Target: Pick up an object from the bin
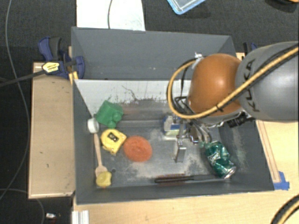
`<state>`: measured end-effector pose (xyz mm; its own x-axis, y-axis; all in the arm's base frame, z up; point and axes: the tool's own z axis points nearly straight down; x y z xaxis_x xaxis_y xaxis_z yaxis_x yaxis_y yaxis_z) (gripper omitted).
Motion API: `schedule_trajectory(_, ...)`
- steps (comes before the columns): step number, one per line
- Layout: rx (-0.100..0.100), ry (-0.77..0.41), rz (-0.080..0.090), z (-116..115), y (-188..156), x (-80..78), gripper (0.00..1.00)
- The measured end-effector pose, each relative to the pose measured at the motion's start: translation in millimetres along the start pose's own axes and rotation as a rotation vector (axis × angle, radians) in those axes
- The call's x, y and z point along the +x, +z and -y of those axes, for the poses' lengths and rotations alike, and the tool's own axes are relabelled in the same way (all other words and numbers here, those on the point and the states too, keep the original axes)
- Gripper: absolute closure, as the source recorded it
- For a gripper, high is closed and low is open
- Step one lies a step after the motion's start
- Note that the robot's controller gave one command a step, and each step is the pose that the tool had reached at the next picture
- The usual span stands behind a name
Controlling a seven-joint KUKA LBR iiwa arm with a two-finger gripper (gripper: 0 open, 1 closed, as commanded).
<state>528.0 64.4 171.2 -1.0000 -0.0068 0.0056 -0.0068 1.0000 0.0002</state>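
My gripper (179, 154) hangs below the arm's orange cover, over the bin floor right of centre. Nothing shows in its grasp. A crushed green can (218, 158) lies just to its right, close beside it. A long dark brush (174, 178) lies flat along the front wall, a little below the gripper. To the left, apart from the gripper, rests a round orange disc (137, 148).
At the bin's left lie a yellow tape measure (112, 140), a green blocky thing (109, 113) and a wooden stick (98, 154) with a yellow lump at its front end. The arm and its cover hide the right rear of the bin.
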Motion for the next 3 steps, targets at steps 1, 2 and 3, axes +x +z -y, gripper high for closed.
schedule_trajectory(1, 0.0, 0.002, 0.008, 0, -4, -1.8, 0.0)
schedule_trajectory(2, -0.003, -0.01, 0.012, -68, 81, -5.2, 0.0)
schedule_trajectory(3, -0.002, 0.05, 0.014, -86, 79, -0.4, 0.0)
